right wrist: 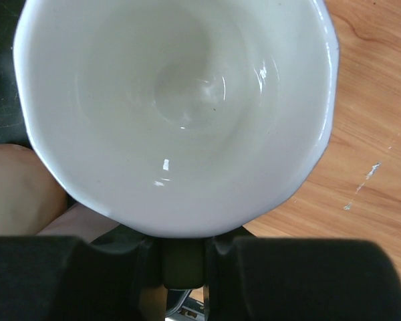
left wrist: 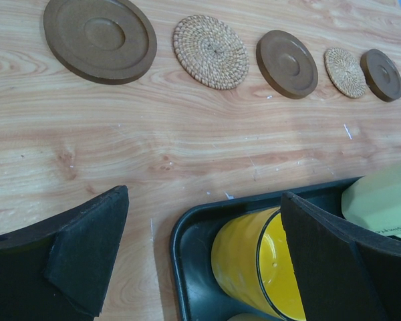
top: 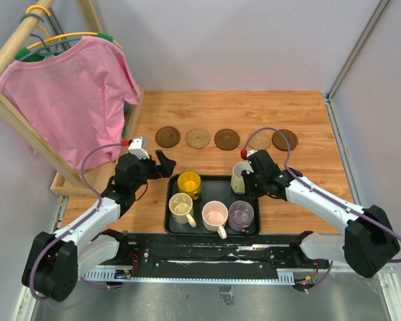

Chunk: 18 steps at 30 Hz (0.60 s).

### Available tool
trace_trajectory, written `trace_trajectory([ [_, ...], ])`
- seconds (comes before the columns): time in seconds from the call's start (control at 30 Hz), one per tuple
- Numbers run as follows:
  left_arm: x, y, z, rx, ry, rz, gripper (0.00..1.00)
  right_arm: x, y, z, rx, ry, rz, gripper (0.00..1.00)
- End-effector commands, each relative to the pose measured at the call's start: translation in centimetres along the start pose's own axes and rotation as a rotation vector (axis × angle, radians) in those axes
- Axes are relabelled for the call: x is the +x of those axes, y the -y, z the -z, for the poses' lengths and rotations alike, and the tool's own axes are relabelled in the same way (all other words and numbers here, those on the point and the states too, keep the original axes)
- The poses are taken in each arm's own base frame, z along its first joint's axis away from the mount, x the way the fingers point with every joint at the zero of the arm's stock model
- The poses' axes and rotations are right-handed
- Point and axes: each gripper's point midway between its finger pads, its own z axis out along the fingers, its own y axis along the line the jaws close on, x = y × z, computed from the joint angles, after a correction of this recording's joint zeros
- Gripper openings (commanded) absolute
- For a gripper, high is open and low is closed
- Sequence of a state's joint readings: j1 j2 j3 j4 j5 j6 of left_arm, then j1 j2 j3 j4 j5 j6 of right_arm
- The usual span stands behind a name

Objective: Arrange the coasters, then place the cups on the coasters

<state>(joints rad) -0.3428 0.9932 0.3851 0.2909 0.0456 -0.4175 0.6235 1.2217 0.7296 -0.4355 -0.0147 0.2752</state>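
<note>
Several round brown coasters point(top: 227, 139) lie in a row across the wooden table, dark ones and woven tan ones point(left wrist: 210, 51) alternating. A black tray point(top: 168, 221) holds the cups: yellow point(top: 189, 181), cream point(top: 181, 206), pink point(top: 214, 215) and purple-grey point(top: 241, 214). The pale yellow-green cup point(top: 240, 177) stands at the tray's back right corner. My right gripper point(right wrist: 182, 257) is shut on its handle, the cup's white inside point(right wrist: 180, 100) filling that view. My left gripper point(left wrist: 204, 197) is open, in the air just outside the tray's back left corner point(left wrist: 187, 227), its right finger beside the yellow cup point(left wrist: 254, 261).
A wooden clothes rack with a pink T-shirt point(top: 67, 100) leans at the left, its base frame point(top: 70, 184) just left of my left arm. Grey walls close off the back and right sides. Bare wood separates the tray from the coaster row.
</note>
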Motion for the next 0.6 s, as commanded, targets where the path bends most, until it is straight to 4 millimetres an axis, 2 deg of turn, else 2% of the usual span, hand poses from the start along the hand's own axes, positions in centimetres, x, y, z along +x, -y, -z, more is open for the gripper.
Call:
trace_trajectory([
  [0.0,-0.6,0.3,0.2,0.01,0.035,0.006,1.0,-0.2,-0.1,-0.1,0.028,0.01,0.049,0.01],
  [0.07,-0.6,0.3,0.2,0.009,0.036,0.005,1.0,-0.7,-0.1,0.2,0.041,0.033,0.059,0.01],
  [0.23,-1.1,0.3,0.5,0.003,0.053,0.001,1.0,-3.4,0.2,1.9,0.078,0.16,0.05,0.01],
  [0.47,-1.9,0.4,0.8,0.0,0.08,-0.005,1.0,-8.6,2.4,5.4,0.216,0.37,0.019,0.01],
  [0.57,-2.3,0.6,0.7,0.004,0.087,-0.008,1.0,-10.8,4.0,6.8,0.318,0.439,0.004,0.01],
])
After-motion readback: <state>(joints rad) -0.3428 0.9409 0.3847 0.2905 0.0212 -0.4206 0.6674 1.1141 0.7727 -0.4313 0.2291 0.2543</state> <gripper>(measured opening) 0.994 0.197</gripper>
